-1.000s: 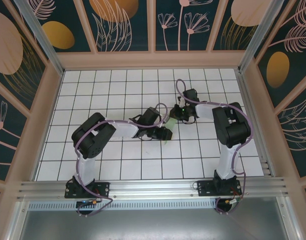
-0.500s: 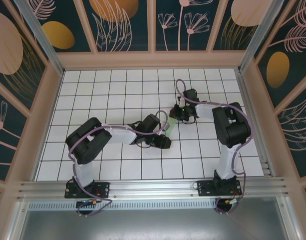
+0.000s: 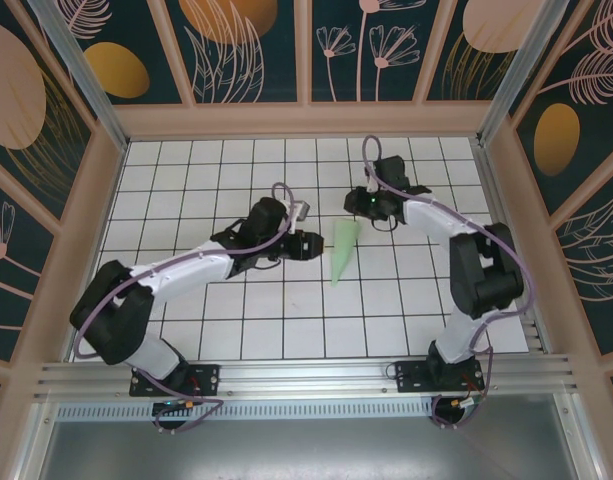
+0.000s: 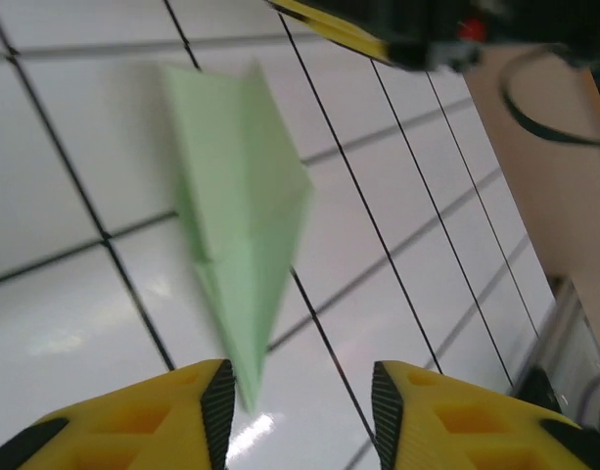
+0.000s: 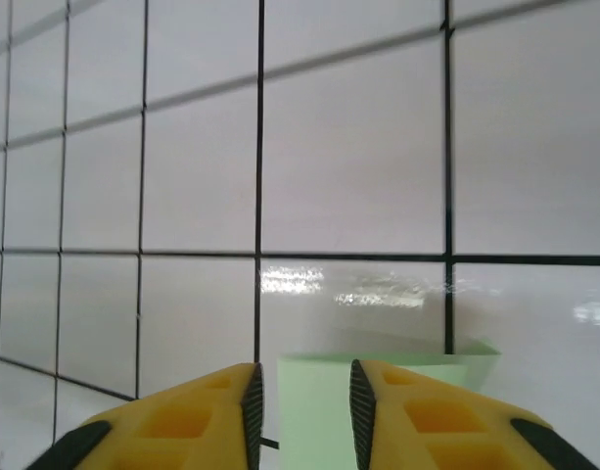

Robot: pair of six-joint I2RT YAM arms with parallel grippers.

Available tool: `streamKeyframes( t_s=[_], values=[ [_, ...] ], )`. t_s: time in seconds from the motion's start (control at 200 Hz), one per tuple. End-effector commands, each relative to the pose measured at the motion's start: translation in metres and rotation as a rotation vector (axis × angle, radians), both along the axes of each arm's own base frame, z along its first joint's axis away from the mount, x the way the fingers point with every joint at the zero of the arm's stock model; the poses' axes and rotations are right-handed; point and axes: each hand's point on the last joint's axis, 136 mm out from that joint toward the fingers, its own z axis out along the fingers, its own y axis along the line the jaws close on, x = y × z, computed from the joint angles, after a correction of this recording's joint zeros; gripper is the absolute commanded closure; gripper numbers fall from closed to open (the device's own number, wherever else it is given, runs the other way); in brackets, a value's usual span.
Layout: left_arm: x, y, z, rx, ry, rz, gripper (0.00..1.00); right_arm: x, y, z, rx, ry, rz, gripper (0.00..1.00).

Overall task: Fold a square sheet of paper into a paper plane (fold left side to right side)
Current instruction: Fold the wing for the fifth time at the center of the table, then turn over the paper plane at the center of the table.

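The paper plane [image 3: 341,252] is a slim pale mint-green dart lying flat on the white grid floor, its point toward the near edge. My left gripper [image 3: 314,245] stands just left of it, open and holding nothing. In the left wrist view the plane [image 4: 243,225] stretches away from my left gripper [image 4: 300,416], with its tip beside the left pad. My right gripper [image 3: 358,210] hovers at the plane's wide far end, open. From the right wrist, the plane's wide edge [image 5: 304,406] shows in the gap of my right gripper [image 5: 302,416], with the pads clear of it.
The grid floor [image 3: 206,180] is boxed in by wooden walls [image 3: 306,120] on three sides. An aluminium rail [image 3: 306,375] runs along the near edge. Part of the right arm [image 4: 427,29] crosses the top of the left wrist view.
Both grippers have opened and let go of the paper. The left arm swung out to the left and the right gripper drew back toward the far wall, leaving the plane free on the floor.
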Motion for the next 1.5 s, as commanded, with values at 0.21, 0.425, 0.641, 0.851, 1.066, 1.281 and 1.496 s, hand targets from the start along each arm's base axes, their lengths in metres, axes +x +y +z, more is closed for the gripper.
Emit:
streamKeyframes(
  t_s=[0.21,0.425,0.641,0.851,1.066,1.281,1.496],
  values=[
    [0.036,0.073,0.015,0.122,-0.179,0.414,0.43,-0.046,0.0,-0.016,-0.283,0.046,-0.079,0.46],
    [0.03,0.082,0.006,0.139,-0.178,0.427,0.4,-0.07,0.003,-0.051,-0.343,0.126,-0.08,0.46],
    [0.026,0.081,-0.002,0.13,-0.158,0.418,0.39,-0.083,-0.019,-0.058,-0.401,0.129,-0.138,0.45],
    [0.026,0.078,-0.006,0.138,-0.145,0.403,0.38,-0.097,-0.019,-0.075,-0.304,0.185,-0.132,0.46],
    [0.026,0.079,-0.007,0.145,-0.141,0.403,0.37,-0.098,-0.009,-0.07,-0.129,0.167,-0.097,0.55],
    [0.027,0.085,-0.003,0.159,-0.158,0.43,0.36,-0.098,0.014,-0.045,0.023,0.122,0.004,0.97],
    [0.028,0.096,0.013,0.172,-0.206,0.46,0.35,-0.11,0.042,-0.013,0.124,0.074,0.203,1.0]
  ],
)
